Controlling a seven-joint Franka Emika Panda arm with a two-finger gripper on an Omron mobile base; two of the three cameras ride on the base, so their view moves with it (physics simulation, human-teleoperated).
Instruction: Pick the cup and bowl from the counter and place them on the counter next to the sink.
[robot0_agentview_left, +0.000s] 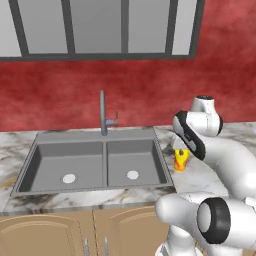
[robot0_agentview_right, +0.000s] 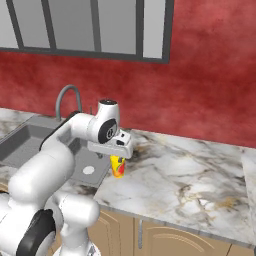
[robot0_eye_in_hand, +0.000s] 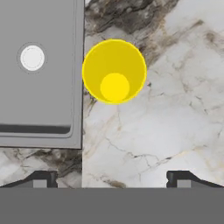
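The cup is a small yellow tumbler with red-orange marks. It stands upright on the marble counter, just right of the sink. In the hand view I look straight down into the cup, which sits close to the sink's right rim. My gripper hangs above the cup with its jaws wide open and nothing between them. The two dark fingertips stand far apart and clear of the cup. The bowl is out of view.
The grey gooseneck faucet rises behind the double sink. A red wall with a window runs along the back. Right of the cup the marble counter stretches on. Tan cabinet doors sit below.
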